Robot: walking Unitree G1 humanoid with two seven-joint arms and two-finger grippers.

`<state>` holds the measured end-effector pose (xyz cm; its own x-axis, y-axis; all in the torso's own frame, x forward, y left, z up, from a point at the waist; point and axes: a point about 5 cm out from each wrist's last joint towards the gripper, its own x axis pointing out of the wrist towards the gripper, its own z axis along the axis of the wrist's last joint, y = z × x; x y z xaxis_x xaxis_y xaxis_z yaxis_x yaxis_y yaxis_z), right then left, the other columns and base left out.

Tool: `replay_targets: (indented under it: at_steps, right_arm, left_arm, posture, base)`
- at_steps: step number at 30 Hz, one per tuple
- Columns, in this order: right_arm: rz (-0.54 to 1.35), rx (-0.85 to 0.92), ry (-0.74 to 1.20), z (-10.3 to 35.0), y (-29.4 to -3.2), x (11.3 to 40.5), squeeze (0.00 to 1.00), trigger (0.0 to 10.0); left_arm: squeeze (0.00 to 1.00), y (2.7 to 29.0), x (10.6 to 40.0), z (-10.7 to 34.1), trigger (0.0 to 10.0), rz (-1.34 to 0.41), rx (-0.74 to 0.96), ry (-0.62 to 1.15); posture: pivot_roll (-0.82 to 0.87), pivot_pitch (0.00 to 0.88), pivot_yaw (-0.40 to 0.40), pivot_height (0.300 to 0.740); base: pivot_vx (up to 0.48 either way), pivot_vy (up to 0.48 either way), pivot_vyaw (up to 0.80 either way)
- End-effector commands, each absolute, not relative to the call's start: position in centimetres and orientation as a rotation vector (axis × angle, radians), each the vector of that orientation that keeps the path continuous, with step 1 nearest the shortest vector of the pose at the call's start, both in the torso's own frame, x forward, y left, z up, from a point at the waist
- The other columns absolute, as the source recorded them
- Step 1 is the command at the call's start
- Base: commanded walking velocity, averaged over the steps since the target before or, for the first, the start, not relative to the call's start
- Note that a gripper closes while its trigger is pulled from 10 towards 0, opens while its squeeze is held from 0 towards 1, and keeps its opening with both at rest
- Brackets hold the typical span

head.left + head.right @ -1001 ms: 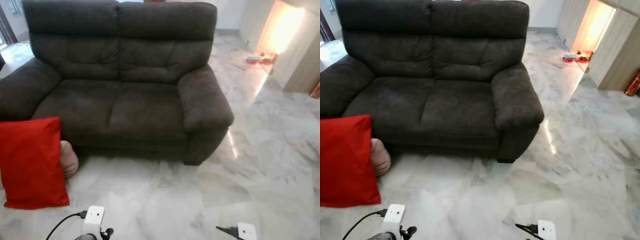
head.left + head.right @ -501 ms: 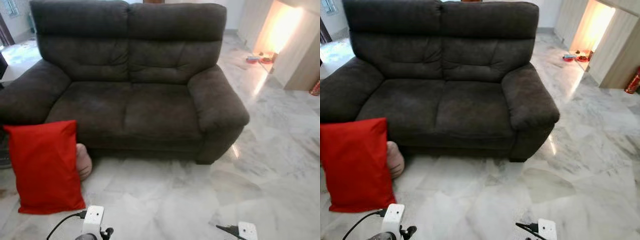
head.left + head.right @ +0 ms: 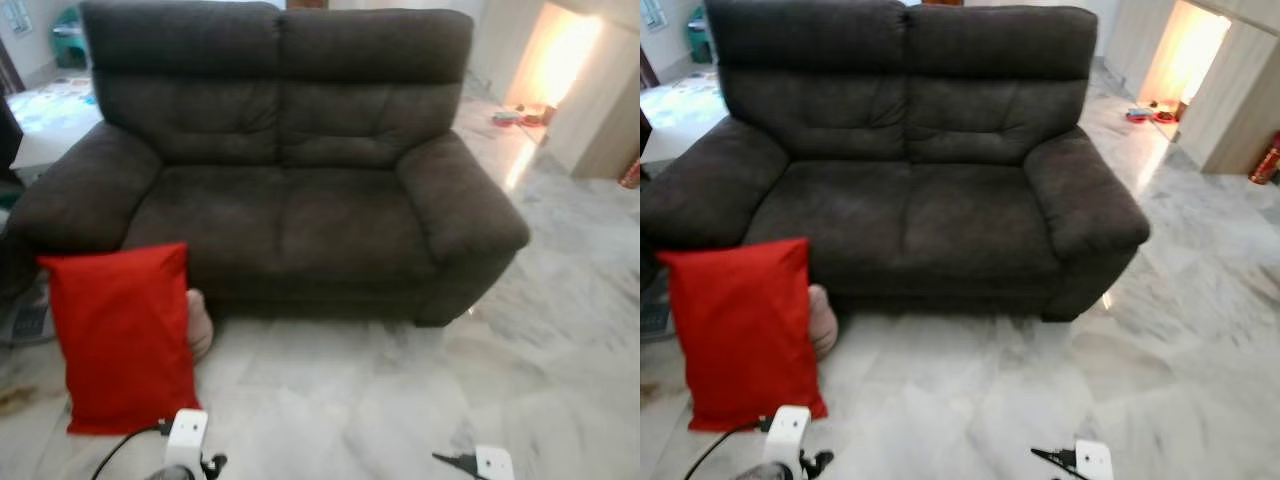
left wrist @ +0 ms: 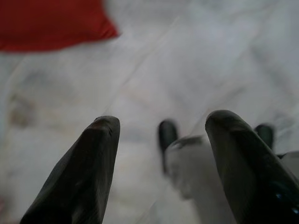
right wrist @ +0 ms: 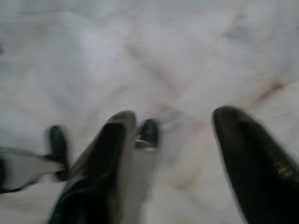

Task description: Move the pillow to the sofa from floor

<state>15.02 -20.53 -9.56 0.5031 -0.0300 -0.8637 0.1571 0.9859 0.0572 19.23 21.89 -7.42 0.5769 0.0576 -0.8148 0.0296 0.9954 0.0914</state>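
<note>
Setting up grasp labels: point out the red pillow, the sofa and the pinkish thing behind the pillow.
red pillow [image 3: 122,335], left eye view, middle of its face.
sofa [image 3: 285,215], left eye view, seat cushion.
pinkish thing [image 3: 822,322], right eye view, rounded side.

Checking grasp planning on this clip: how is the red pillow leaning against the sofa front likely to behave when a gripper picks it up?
The red pillow looks soft and puffy, so it would probably sag around a two-finger pinch. It likely weighs little for its bulk. It stands on edge against the sofa, so a push may topple it onto the smooth marble floor, where its cloth cover could slide.
</note>
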Motion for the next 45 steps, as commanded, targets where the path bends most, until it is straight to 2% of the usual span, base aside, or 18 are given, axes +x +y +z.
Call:
replay_targets:
  at_steps: [1,19,29,45]
  right_arm:
    - [-0.123,0.120,1.032,-9.46,-21.16,14.96,0.00,10.0]
    - [-0.099,0.104,1.034,-9.43,-21.13,15.05,0.00,10.0]
    - [-0.084,0.090,1.037,-9.40,-21.13,15.10,0.00,10.0]
    - [-0.055,0.082,1.037,-9.36,-21.01,15.22,0.00,10.0]
  left_arm:
    - [0.00,21.40,19.51,-7.38,10.0,0.007,0.092,0.951]
    - [0.00,21.41,19.56,-7.35,10.0,0.009,0.090,0.950]
    - [0.00,21.45,19.65,-7.27,10.0,0.014,0.098,0.935]
    - [0.00,21.48,19.67,-7.28,10.0,0.019,0.089,0.941]
  posture:
    - [0.03,0.000,-0.057,0.740]
    - [0.04,0.000,-0.057,0.740]
    - [0.04,0.000,-0.060,0.740]
    - [0.04,0.016,-0.056,0.740]
  base:
    - [0.000,0.416,0.00]
    - [0.000,0.416,0.00]
    - [0.000,0.000,0.00]
    - [0.030,0.000,0.73]
